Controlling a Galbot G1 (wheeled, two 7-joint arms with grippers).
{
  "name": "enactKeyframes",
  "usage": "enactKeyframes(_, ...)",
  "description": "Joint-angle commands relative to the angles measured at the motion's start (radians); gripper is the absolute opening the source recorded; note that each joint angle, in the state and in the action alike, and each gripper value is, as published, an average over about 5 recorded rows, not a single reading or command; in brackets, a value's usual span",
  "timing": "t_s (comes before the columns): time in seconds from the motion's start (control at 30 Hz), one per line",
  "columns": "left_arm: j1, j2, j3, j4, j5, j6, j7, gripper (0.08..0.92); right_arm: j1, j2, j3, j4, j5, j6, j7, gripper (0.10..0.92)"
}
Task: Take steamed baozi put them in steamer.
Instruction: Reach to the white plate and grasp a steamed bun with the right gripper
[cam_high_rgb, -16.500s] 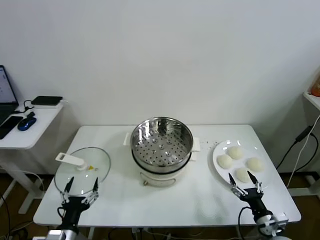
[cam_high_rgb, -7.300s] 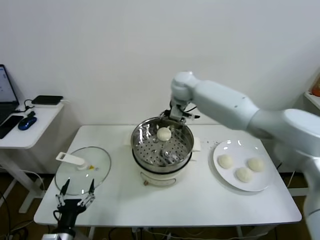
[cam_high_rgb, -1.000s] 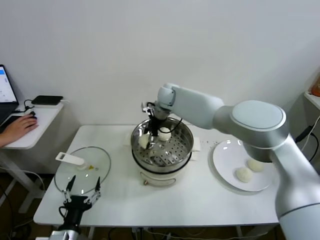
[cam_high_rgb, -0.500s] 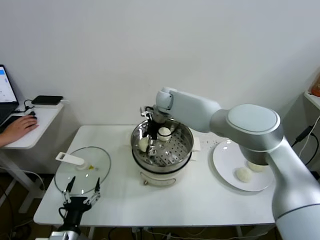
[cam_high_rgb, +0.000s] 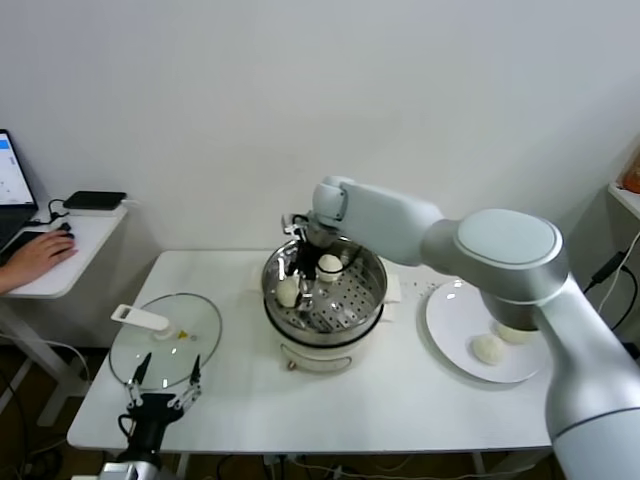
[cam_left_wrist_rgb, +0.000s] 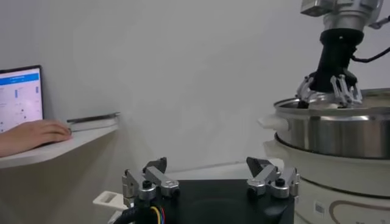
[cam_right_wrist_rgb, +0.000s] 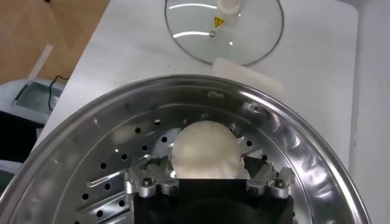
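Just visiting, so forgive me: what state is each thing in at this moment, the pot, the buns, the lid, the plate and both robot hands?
steamer: uncovered, two buns inside.
bun between the fingers: low in the steamer, fingers either side.
other bun inside: resting free.
plate: holds two buns.
glass lid: flat on the table.
right gripper: open around its bun.
left gripper: open, empty, near the lid.

The steamer (cam_high_rgb: 324, 290) stands at the middle of the table (cam_high_rgb: 400, 400). Inside it one steamed baozi (cam_high_rgb: 288, 292) lies at nine o'clock, between the fingers of the right gripper (cam_high_rgb: 298, 285), and another (cam_high_rgb: 329, 267) at twelve. At three o'clock from the steamer a plate (cam_high_rgb: 445, 320) carries two more baozi (cam_high_rgb: 487, 348). At nine o'clock lies a glass lid (cam_high_rgb: 166, 340), with the left gripper (cam_high_rgb: 160, 378) near the table's front edge.
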Motion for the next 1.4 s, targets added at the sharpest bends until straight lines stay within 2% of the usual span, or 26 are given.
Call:
enactKeyframes(0.03, 0.000, 0.001, 0.001, 0.001, 0.001, 0.000, 0.000, 0.823, 0.125, -0.113, -0.028, 0.165, 0.058, -0.005, -0.003, 0.823)
enactKeyframes(0.33, -0.013, -0.005, 0.010, -0.005, 0.010, 0.012, 0.003, 0.823, 0.319, -0.394, -0.094, 0.442, 0.108, -0.010, -0.005, 0.823)
enactKeyframes(0.6, -0.013, 0.002, 0.013, -0.002, 0.011, 0.012, 0.002, 0.823, 0.339, -0.676, -0.100, 0.575, -0.065, 0.003, -0.014, 0.823)
enactKeyframes(1.03, -0.001, -0.001, 0.016, -0.007, 0.029, 0.017, 0.004, 0.823, 0.040, -1.008, 0.032, 0.610, -0.435, 0.078, -0.032, 0.823)
enactKeyframes(1.4, -0.008, -0.013, 0.023, -0.010, 0.054, 0.030, 0.005, 0.823, -0.234, -1.035, 0.247, 0.548, -0.602, 0.133, -0.030, 0.823)
